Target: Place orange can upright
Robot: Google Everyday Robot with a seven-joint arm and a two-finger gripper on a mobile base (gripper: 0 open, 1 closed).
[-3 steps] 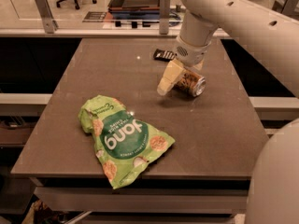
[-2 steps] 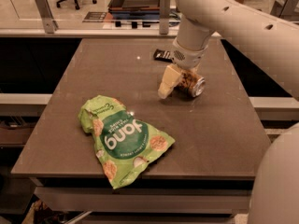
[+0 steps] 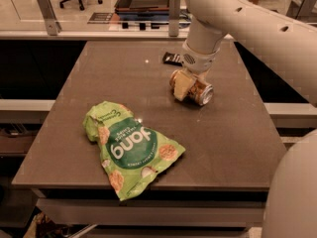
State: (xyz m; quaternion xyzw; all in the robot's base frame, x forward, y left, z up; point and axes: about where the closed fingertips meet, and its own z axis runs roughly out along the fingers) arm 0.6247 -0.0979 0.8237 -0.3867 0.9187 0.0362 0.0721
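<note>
At the far right of the desk [image 3: 228,143], the jaws have closed a good way around the can since a second ago. The can [image 3: 199,91] lies on its side in the same spot, not yet upright, with its silver end facing front-right. The arm [image 3: 237,19] has shifted only slightly above it, and the jaws are still down at the can, a touch lower than before. The bag [image 3: 131,148] at the front left and the dark wrapper [image 3: 172,58] behind the can have not moved.

The jaws stand over the can's left half, their pale near side covering part of it, while both ends stick out past them. They touch or nearly touch the can. Whether they are clamped on it or merely set around it, I cannot tell.
</note>
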